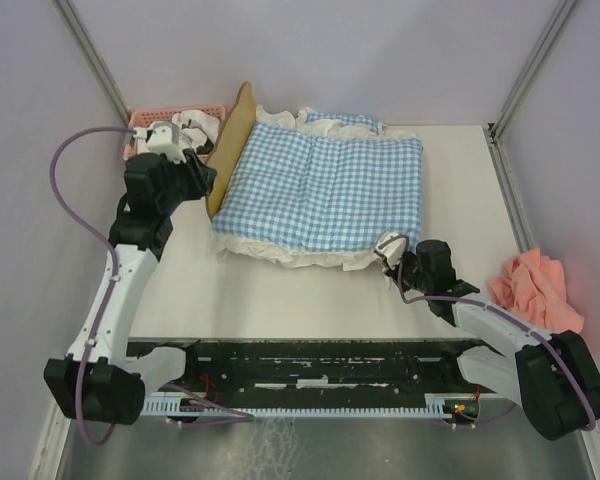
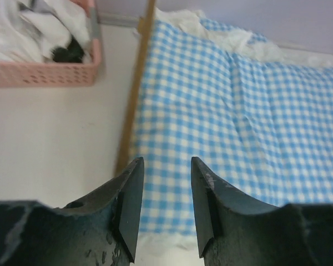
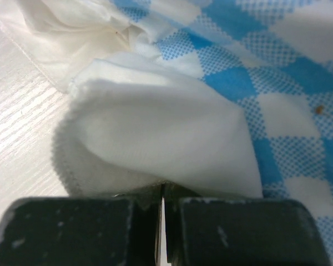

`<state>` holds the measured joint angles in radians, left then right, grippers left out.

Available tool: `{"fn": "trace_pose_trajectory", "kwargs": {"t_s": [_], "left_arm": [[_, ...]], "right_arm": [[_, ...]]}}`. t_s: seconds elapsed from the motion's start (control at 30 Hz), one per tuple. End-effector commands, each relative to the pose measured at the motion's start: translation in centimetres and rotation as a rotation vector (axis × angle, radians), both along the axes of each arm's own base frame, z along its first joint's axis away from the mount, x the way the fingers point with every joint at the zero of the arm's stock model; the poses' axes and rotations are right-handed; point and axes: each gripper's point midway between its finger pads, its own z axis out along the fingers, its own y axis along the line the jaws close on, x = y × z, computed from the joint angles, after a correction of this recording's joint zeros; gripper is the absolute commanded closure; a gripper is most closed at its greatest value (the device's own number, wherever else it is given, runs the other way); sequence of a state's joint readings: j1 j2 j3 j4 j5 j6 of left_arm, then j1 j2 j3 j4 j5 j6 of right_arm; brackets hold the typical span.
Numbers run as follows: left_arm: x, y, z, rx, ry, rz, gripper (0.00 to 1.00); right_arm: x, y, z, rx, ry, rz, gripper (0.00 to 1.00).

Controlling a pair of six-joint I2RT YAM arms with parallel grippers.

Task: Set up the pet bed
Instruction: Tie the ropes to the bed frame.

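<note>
The pet bed shows only as a light-wood headboard (image 1: 230,150), standing on edge at the left end; a blue-white gingham bedding (image 1: 320,190) covers the rest. My left gripper (image 1: 202,182) hovers by the headboard's near end. In the left wrist view it (image 2: 165,166) stands open and empty above the gingham bedding (image 2: 238,111), with the headboard edge (image 2: 136,94) just to its left. My right gripper (image 1: 390,250) sits at the bedding's near right corner. In the right wrist view it (image 3: 162,191) is shut on the white ruffle (image 3: 155,133).
A pink basket (image 1: 175,122) with white and dark items stands behind the headboard at the back left, also seen as the pink basket (image 2: 44,72). A crumpled pink cloth (image 1: 535,290) lies at the right edge. Walls and metal posts close in the table.
</note>
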<state>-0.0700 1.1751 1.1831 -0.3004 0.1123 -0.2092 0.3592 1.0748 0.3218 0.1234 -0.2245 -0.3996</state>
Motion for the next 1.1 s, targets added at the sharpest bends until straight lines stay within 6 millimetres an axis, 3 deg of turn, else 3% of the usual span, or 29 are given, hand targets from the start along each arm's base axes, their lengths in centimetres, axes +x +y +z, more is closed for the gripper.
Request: {"fn": "trace_pose_trajectory", "kwargs": {"t_s": [0.0,0.07,0.2,0.4,0.63,0.77,1.07], "left_arm": [[-4.6,-6.9,-0.9,-0.238,-0.010,-0.183,0.54],[-7.2,-10.5,-2.8,-0.290,0.026,-0.284,0.55],[-12.5,-17.1,-4.5,-0.428,0.043,-0.477,0.59],[-16.2,-23.0,-8.5,-0.416,0.093,-0.607,0.60],[-16.6,-27.7,-12.3,-0.390,0.093,-0.678,0.59],[-17.1,-31.1,-15.3,-0.375,0.127,-0.680,0.65],[-14.9,-36.8,-16.8,-0.469,0.139,-0.682,0.66]], "right_arm": [[2.0,-0.6,2.1,-0.034,-0.159,-0.011,0.98],[2.2,-0.7,2.5,-0.037,-0.205,-0.005,0.98],[2.6,-1.5,3.2,-0.057,-0.277,-0.035,0.98],[2.5,-1.3,3.5,-0.057,-0.317,-0.006,0.98],[2.0,-0.4,3.2,-0.066,-0.327,0.072,0.98],[1.8,-0.6,4.2,-0.074,-0.390,0.082,0.98],[1.4,-0.2,3.3,-0.079,-0.333,0.119,0.98]]}}
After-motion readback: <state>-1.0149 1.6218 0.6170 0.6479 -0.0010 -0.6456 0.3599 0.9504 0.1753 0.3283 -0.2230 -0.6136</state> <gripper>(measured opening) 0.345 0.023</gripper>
